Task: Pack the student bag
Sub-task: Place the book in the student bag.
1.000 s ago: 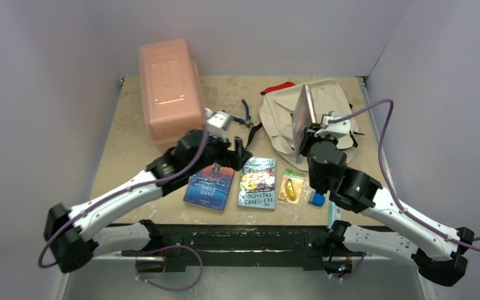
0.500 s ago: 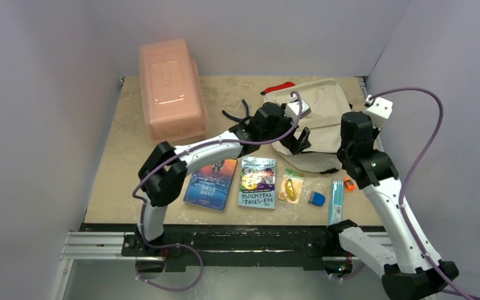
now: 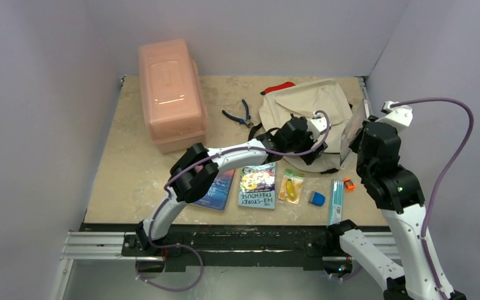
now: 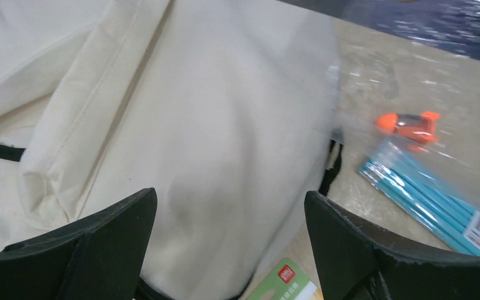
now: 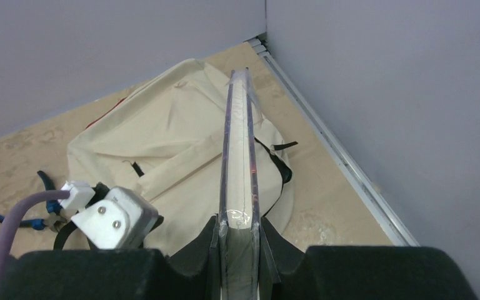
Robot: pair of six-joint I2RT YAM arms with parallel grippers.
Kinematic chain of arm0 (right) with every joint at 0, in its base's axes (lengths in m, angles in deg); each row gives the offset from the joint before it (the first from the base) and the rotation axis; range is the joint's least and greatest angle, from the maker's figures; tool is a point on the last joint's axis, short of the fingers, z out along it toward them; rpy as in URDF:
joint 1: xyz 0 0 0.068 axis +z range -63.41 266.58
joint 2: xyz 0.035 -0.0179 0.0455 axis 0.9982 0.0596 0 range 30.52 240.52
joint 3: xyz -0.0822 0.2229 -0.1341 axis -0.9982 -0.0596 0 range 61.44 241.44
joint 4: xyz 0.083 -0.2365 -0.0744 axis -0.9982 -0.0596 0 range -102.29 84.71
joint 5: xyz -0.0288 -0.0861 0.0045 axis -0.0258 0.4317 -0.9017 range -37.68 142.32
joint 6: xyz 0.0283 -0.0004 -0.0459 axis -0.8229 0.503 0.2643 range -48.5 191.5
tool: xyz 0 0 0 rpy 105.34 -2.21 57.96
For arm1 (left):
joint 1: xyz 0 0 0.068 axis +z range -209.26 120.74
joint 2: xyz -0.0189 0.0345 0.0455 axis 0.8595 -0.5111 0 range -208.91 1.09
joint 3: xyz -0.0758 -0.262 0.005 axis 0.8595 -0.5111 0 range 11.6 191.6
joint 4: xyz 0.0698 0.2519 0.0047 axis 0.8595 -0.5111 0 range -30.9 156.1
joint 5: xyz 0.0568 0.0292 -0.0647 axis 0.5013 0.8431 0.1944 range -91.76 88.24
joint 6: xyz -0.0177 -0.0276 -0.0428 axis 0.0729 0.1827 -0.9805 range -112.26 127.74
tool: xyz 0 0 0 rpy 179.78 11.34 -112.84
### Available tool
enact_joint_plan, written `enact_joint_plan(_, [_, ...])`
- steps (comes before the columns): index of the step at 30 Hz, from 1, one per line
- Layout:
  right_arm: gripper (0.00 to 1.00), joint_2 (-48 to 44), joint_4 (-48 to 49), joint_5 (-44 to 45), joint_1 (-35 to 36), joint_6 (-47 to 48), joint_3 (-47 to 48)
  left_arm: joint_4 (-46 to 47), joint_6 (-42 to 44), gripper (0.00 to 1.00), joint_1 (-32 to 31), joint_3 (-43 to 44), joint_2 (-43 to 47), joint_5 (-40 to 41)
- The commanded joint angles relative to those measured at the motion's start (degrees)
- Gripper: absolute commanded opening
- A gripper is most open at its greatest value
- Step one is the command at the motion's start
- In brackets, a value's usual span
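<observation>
Since half a second earlier, the left arm had swung farther across, so that the left fingers (image 4: 230, 197) hung over the near right-hand edge of the cream fabric student bag (image 3: 303, 103). The blue-handled pliers (image 3: 240, 115) it had partly covered lay in plain sight again, and the right arm had drawn away from the bag's right side. A second earlier the left arm had been back by the rigid pink plastic box (image 3: 170, 87), while the right held its load upright over the middle of the bag. The bag lay flat at the far right of the bench (image 3: 131, 162), with no open mouth visible in any view. The left fingers stood wide apart with nothing between them, close above the cloth; whether they touched it could not be told. The right fingers (image 5: 238, 228) were clamped on the lower edge of a thin plastic-wrapped book (image 5: 237, 150), held on edge just beside the bag. The step in hand appeared to be getting the bag open for that book. The next move likely called for the left fingers to pinch only a top fold or zipper edge and lift it. A pack of teal pencils (image 4: 425, 194) and a small orange sharpener (image 4: 409, 123) lay unpacked near the bag's corner.
</observation>
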Motion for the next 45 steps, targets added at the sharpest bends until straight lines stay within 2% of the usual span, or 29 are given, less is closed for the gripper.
enact_joint_plan(1, [0.0,-3.81,1.78,0.75,0.03,0.05,3.44,-1.21,1.6,0.85,0.8,7.27,-2.27,9.28])
enact_joint_plan(6, [0.0,-5.68,-1.6,0.36,-0.01,-0.73,3.36,-1.21,0.93,0.61,0.86,9.22,-2.59,11.26])
enact_joint_plan(10, [0.0,-7.56,-4.47,-2.91,0.02,-0.83,1.25,-3.43,0.48,0.42,0.97,9.98,-1.35,8.43])
enact_joint_plan(13, [0.0,-8.43,-7.05,-5.47,0.03,-1.91,-0.46,-3.7,-0.78,0.14,0.99,10.84,-0.72,7.15])
enact_joint_plan(15, [0.0,-9.21,-9.77,-6.2,0.03,-4.41,-0.07,-4.72,-1.96,0.08,1.07,12.49,-0.87,8.01])
enact_joint_plan(18, [0.0,-11.66,-10.81,-12.29,0.03,-7.42,1.44,-6.92,-4.44,0.01,1.53,15.38,-0.75,10.27])
enact_joint_plan(23, [0.0,-12.47,-13.96,-23.19,0.03,-15.21,0.31,-6.65,-11.22,0.0,3.17,16.45,2.58,12.99])
enact_joint_plan(26, [0.0,-13.98,-9.64,-29.08,-0.01,-15.8,-5.56,-5.22,-17.92,0.0,5.04,16.38,4.19,6.73])
enact_joint_plan(30, [0.0,-16.08,3.22,-35.51,0.02,-15.8,-13.66,-0.96,-26.07,0.0,7.29,14.26,5.72,-3.71])
enact_joint_plan(34, [0.0,-14.91,11.96,-32.06,-0.01,-15.8,-20.02,6.76,-31.92,0.0,9.52,10.38,6.79,-12.63])
enact_joint_plan(39, [0.0,-13.93,18.18,-31.49,-0.94,-15.8,-21.12,5.64,-30.13,0.0,10.4,10.17,7.25,-14.72])
enact_joint_plan(40, [0.0,-13.24,18.78,-32.25,-1.53,-36.65,-20.43,5.42,-29.79,0.0,10.41,10.25,7.21,-14.98])
enact_joint_plan(41, [0.0,-12.35,19.12,-33.76,-2.45,-43.21,-19.53,5.46,-29.39,0.0,10.41,10.18,7.12,-15.07])
enact_joint_plan(45, [0.0,-9.67,19.97,-41.14,-10.17,-43.21,-17.89,5.48,-28.95,0.0,10.48,9.96,6.75,-14.84])
